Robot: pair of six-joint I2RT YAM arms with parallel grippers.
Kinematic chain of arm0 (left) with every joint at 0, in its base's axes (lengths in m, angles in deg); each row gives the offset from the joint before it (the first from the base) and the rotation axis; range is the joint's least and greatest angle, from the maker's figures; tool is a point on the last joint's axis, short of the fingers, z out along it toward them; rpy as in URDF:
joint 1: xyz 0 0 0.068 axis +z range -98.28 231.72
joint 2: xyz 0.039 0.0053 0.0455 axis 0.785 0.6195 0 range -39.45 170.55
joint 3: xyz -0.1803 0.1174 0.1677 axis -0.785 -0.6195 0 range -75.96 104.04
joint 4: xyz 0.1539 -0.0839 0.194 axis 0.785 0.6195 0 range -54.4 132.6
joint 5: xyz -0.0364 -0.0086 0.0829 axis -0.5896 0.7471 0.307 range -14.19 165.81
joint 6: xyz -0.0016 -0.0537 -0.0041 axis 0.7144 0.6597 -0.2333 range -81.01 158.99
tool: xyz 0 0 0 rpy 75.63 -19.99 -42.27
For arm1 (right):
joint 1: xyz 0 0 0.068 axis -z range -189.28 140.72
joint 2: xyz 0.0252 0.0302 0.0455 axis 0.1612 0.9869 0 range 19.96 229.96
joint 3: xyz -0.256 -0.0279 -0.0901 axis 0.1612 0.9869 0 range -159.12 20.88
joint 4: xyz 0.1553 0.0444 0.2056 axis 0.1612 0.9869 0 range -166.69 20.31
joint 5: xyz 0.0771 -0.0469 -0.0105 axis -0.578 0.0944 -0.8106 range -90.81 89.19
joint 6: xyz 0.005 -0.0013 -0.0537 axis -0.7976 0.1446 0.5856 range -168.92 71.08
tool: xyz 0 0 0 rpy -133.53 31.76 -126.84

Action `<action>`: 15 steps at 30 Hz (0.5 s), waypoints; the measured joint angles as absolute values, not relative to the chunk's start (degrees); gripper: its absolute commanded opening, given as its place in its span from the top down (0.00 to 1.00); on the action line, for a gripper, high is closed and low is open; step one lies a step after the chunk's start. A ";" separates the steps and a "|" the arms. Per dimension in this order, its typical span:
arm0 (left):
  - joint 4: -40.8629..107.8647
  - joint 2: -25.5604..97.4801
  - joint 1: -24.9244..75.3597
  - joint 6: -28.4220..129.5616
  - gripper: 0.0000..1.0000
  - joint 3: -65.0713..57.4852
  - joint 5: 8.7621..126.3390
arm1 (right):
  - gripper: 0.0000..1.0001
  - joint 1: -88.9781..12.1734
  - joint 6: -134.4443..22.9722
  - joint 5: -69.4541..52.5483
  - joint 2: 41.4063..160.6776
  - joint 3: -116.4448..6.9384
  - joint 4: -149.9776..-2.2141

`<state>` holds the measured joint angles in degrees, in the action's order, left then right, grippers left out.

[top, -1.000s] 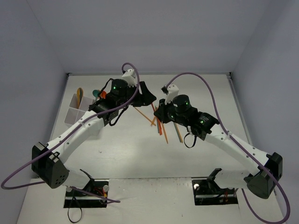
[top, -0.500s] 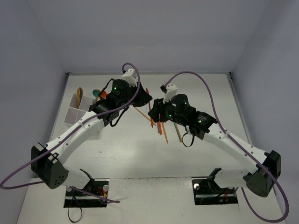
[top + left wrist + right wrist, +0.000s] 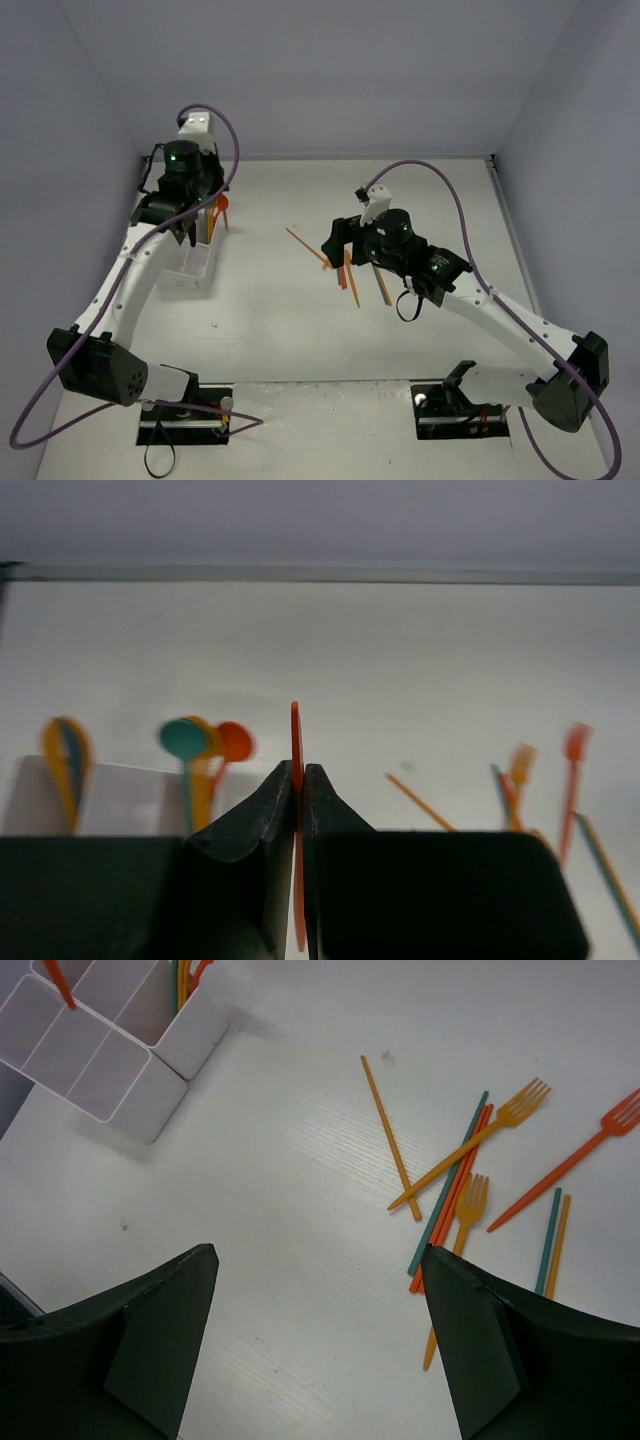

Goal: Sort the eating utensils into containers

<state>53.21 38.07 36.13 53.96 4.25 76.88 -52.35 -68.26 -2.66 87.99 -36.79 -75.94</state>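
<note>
- Across the white counter (image 3: pixel 260 330), two white-and-black arms reach out from the near edge, each carrying a purple cable (image 3: pixel 440 180).
- At far left stands the white compartment box (image 3: pixel 195 262). Spoons stand upright in its far cells, among them a teal spoon (image 3: pixel 182 738) and a red-orange spoon (image 3: pixel 235 742).
- Above that box hangs the left claw (image 3: pixel 298 775), its fingers pressed together on a thin orange utensil (image 3: pixel 296 730) seen edge-on; which kind cannot be told.
- Over mid-counter the right claw (image 3: pixel 318 1260) stands wide apart, holding nothing.
- Beyond it lie loose utensils: an orange fork (image 3: pixel 500 1120) crossing a teal stick (image 3: pixel 440 1205), a red fork (image 3: pixel 562 1165), and an orange stick (image 3: pixel 390 1135).
- From overhead, the right arm hides part of this heap.
</note>
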 measured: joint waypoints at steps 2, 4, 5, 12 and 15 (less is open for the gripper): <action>53.27 38.82 40.57 49.52 1.00 5.56 78.80 | 0.20 -51.64 -68.25 -2.55 87.31 -35.83 -75.80; 52.65 40.31 43.74 45.65 1.00 7.09 80.79 | 0.19 -51.19 -68.23 -2.55 87.02 -35.33 -75.41; 52.13 41.19 44.87 43.84 1.00 7.65 81.89 | 0.19 -50.92 -68.21 -2.54 86.91 -35.17 -75.28; 47.20 48.82 50.13 35.41 1.00 9.09 85.66 | 0.19 -48.55 -67.32 -2.54 85.37 -34.06 -74.64; 45.23 52.34 52.25 33.74 1.00 9.07 86.13 | 0.20 -47.11 -66.81 -2.60 84.67 -33.87 -73.96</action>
<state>45.23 52.34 52.25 33.74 9.07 86.13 -47.11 -66.81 -2.60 84.67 -33.87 -73.96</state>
